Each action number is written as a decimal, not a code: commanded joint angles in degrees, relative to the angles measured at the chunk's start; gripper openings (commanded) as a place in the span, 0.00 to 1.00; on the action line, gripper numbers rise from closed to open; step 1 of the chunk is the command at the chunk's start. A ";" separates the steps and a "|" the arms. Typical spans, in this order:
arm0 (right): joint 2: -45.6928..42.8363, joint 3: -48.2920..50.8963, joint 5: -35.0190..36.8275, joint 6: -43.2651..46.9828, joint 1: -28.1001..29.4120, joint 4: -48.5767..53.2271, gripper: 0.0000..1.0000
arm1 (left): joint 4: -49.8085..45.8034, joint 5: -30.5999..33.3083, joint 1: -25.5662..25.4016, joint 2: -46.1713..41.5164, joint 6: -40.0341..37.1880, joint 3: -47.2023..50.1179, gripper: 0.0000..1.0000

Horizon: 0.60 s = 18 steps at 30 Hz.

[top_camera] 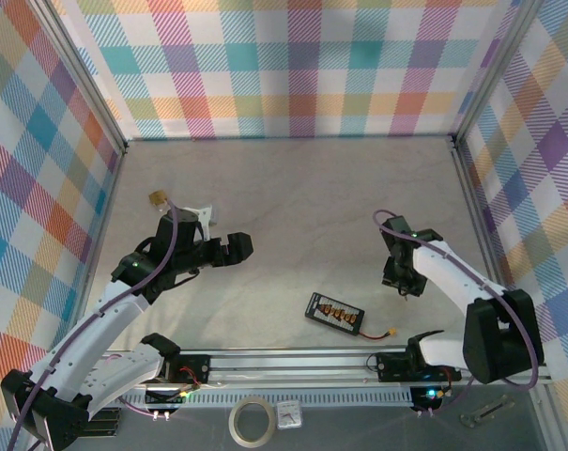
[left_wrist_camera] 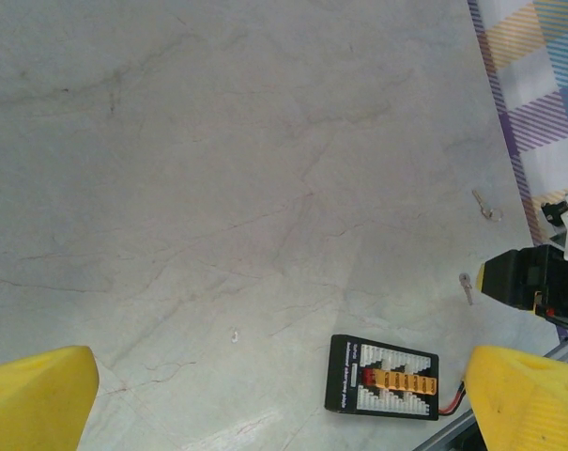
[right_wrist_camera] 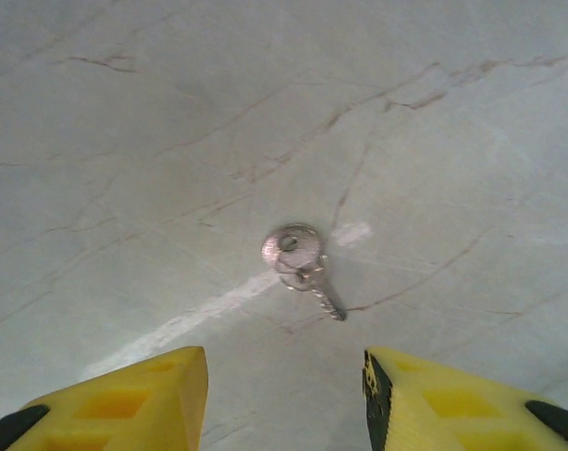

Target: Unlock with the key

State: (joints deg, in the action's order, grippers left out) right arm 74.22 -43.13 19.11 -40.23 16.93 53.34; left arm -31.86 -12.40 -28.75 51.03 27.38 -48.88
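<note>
- The key (right_wrist_camera: 298, 256) lies flat on the tabletop (right_wrist_camera: 124, 113) on its small ring, just ahead of the right fingers (right_wrist_camera: 166, 390) and in line with the gap between them.
- The right fingers are spread, hang above the key and pinch nothing.
- Risk: the key is thin and flat against the marble, so the fingers may close over it, skid, or nudge it forward out of the gap.
- Risk: a pinch on the ring rather than the head would leave the key dangling, useless for aiming at a keyhole.
- A small brass-coloured thing (top_camera: 158, 198), probably the lock, sits far across from the right fingers, just beyond the left arm.
- The left fingers (left_wrist_camera: 39, 399) are spread wide and hold nothing, pointed away from it.
- Risk: with the lock loose on the tabletop, pushing a key in would likely slide or tip it.
- A black connector board (top_camera: 335, 313) lies between the two sets of fingers; a low carry across could clip it.
</note>
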 commanded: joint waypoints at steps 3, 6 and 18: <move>2.74 -0.64 6.64 -6.98 1.61 4.18 0.49 | -2.58 1.36 -0.43 -2.01 -2.40 0.54 1.00; 4.45 0.63 7.05 -8.49 1.59 3.19 0.49 | -2.68 2.02 -0.43 -2.57 -3.16 0.66 1.00; 9.51 -1.06 3.62 -5.70 1.93 2.38 0.48 | -3.38 1.77 -0.43 -1.86 -5.14 0.46 1.00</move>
State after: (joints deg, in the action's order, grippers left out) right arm 83.33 -43.20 23.99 -46.28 18.46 55.05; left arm -33.71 -10.87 -28.75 49.43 23.51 -48.88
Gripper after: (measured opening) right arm 0.476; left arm 0.996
